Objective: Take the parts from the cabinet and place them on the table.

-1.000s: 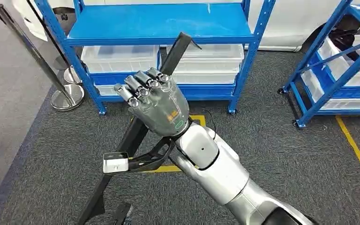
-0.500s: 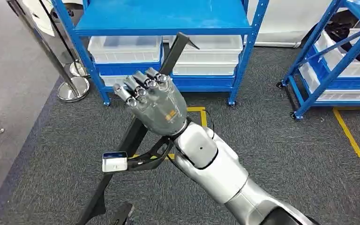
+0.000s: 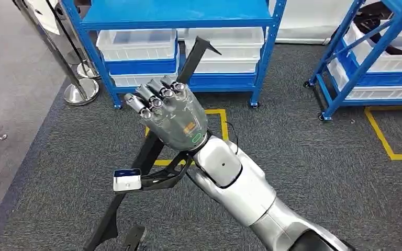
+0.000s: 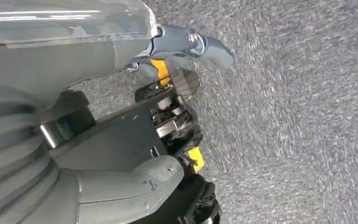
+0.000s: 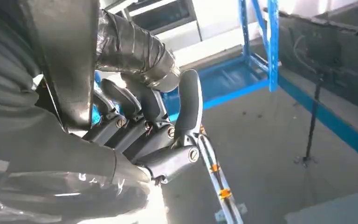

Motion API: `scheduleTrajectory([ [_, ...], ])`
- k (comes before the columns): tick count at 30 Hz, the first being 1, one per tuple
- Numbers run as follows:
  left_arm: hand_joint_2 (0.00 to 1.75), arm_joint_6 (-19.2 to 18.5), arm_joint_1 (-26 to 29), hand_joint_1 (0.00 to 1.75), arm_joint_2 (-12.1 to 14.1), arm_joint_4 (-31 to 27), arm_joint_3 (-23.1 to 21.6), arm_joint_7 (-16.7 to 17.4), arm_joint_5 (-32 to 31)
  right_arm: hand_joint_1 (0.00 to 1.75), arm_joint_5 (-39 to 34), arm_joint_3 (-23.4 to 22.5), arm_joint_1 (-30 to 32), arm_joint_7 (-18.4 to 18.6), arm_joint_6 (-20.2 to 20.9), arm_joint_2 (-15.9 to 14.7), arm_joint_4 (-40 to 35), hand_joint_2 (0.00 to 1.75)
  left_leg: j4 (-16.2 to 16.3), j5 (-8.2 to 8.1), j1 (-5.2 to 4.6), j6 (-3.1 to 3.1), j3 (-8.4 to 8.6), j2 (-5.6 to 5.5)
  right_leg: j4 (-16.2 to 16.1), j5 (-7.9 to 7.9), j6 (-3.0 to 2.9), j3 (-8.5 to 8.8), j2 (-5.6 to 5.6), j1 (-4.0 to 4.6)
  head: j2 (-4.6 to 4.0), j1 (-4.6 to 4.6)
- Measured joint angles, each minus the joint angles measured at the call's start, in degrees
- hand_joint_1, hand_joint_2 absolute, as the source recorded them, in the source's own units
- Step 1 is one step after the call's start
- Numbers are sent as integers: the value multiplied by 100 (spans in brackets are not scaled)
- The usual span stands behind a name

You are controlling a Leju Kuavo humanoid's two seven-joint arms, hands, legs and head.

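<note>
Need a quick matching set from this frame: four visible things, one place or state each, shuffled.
Things:
1. long black part
2. white bins
3. yellow floor tape
4. stanchion base

Place or state:
A. on the carpet, marking out box outlines
B. gripped in the right hand, running diagonally
C. standing on the floor left of the blue rack
D. sitting on the blue rack's lower shelves

Pairs: 1-B, 2-D, 3-A, 4-C

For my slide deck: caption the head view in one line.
Right hand grips a long black part over grey carpet, facing a blue shelving rack that holds white bins.
</note>
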Motion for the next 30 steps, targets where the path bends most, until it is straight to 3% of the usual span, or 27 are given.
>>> scheduleTrajectory([
  [1, 175, -2, 2, 0, 0, 0, 7, 0, 0, 175, 2, 0, -6, 0, 2, 2, 13, 175, 78, -143, 25, -21, -33, -15, -14, 66, -74, -33, -29, -14, 0, 0],
  [2, 175, -4, 15, 0, 0, 0, 7, 4, 0, 175, 2, 0, -10, 0, 2, 15, 15, 175, 297, -453, 25, -35, -128, -15, -17, 120, -125, -96, -27, -12, 0, -2],
  [4, 175, -7, 13, 0, 0, 0, 7, 2, -2, 175, 2, 0, -8, 0, 2, 26, 17, 175, 1084, -1065, 25, -61, -353, -15, -15, 234, -164, -236, -28, 18, 0, -2],
  [5, 175, -9, 13, 0, 0, 0, 7, 2, -2, 175, 2, 0, -6, 0, 2, 26, 26, 175, 1508, -1258, 25, -61, -453, -15, -12, 297, -176, -320, -28, 43, 0, -4],
  [6, 175, -7, 15, 0, 0, 2, 9, 4, -2, 175, 2, 0, -2, 0, 2, 26, 35, 175, 1769, -1275, 22, -46, -470, -20, -5, 359, -182, -405, -28, 68, 0, -2],
  [7, 175, -7, 18, 0, 2, 0, 9, 4, -2, 175, 2, 0, 1, 0, 2, 26, 46, 175, 1773, -1135, 11, -14, -368, -24, 0, 421, -188, -491, -27, 88, 0, -2],
  [8, 175, -7, 17, 0, 4, 0, 9, 4, -2, 175, 2, 0, 3, 0, 2, 26, 48, 175, 1575, -935, -12, 22, -170, -26, 8, 475, -189, -563, -25, 101, 0, -2],
  [9, 175, -7, 13, 0, 4, 0, 9, 4, -2, 175, 2, 0, 1, 0, 2, 26, 46, 175, 1178, -738, -48, 71, 152, -28, 16, 527, -185, -629, -21, 107, 0, -2],
  [10, 175, -7, 6, 0, 4, 0, 9, 2, -2, 175, 2, 0, -1, 0, 2, 28, 46, 175, 692, -672, -95, 133, 528, -32, 18, 573, -179, -664, -15, 110, 0, -2],
  [11, 175, -7, -11, 0, 24, 0, 9, 2, -2, 175, 2, 0, -3, 0, 2, 33, 44, 175, 176, -869, -147, 230, 874, -38, 19, 617, -164, -682, -23, 95, 0, 0],
  [12, 175, -6, -24, 0, 31, 0, 9, -2, -2, 175, 2, 0, -10, 0, 0, 35, 41, 175, -162, -931, -158, 238, 1062, -38, 11, 668, -130, -697, -30, 95, 0, 0],
  [15, 175, -4, -14, 0, 33, 0, 11, 0, -2, 175, 2, 0, -9, 0, 2, 46, 44, 175, -226, -809, -200, 342, 972, -36, -98, 859, -30, -694, -45, 76, 0, 0],
  [16, 175, -7, -7, 0, 31, 0, 13, -2, -2, 175, 2, 0, -9, 0, 0, 39, 46, 175, -334, -672, -118, 367, 976, -8, -65, 813, -7, -726, -32, 85, 0, 0],
  [18, 175, -7, -27, 0, 31, 0, 13, 0, -7, 175, 7, 0, -26, 2, 0, 39, 46, 175, -350, -526, -123, 435, 837, 11, 382, 152, 51, -889, -5, 67, 0, 0],
  [19, 175, -9, -25, 0, 29, 0, 13, 2, -18, 175, 11, 0, -21, 2, 0, 37, 48, 175, -345, -462, -123, 430, 750, 12, 807, -176, 83, -1000, -3, 40, 0, 0],
  [20, 175, -17, -16, 0, 28, 0, 13, 7, -20, 175, 17, -2, -13, 2, 0, 37, 48, 175, -337, -400, -123, 422, 664, 14, 1226, -382, 113, -1099, -3, 18, 0, 0],
  [21, 175, -22, -8, 0, 28, 0, 13, 9, -20, 175, 20, -2, -11, 2, 0, 33, 50, 175, -321, -342, -120, 406, 571, 22, 1546, -421, 141, -1151, -4, -4, 0, 0],
  [22, 175, -24, -5, 0, 28, 0, 13, 15, -22, 175, 33, -9, -10, 0, 0, 31, 61, 175, -294, -285, -109, 385, 471, 27, 1668, -284, 171, -1109, -7, -34, 0, 0],
  [23, 175, -24, -6, 0, 28, 0, 13, 15, -31, 175, 50, -15, -10, -4, 0, 28, 68, 175, -254, -242, -90, 354, 372, 31, 1548, -71, 200, -944, -8, -64, 0, 0],
  [24, 175, -26, -8, 0, 28, 0, 13, 15, -39, 175, 68, -20, -12, -15, 0, 31, 68, 175, -191, -211, -66, 317, 265, 31, 1193, 120, 235, -643, -11, -93, 0, 0],
  [25, 175, -26, -10, 0, 31, 0, 13, 17, -44, 175, 85, -24, -14, -24, 0, 31, 68, 175, -115, -192, -49, 286, 185, 28, 747, 167, 271, -293, -18, -124, 0, 0],
  [26, 175, -28, -13, 0, 37, 0, 13, 31, -72, 175, 107, -31, -21, -31, 0, 31, 61, 175, -49, -185, -46, 258, 101, 24, 309, -19, 288, 34, -19, -151, 0, 2],
  [27, 175, -46, -16, 0, 35, 0, 13, 57, -96, 175, 131, -35, -18, -28, 0, 50, 61, 175, 36, -173, -47, 217, 38, 19, 43, -137, 235, 165, 27, -71, 0, -4],
  [30, 175, -83, 15, 0, 35, 0, 0, 118, -196, 175, 203, -116, 6, 17, 0, 35, 63, 175, 17, -36, -14, 71, -8, 17, 30, -76, 58, 65, 11, -29, 0, -2],
])
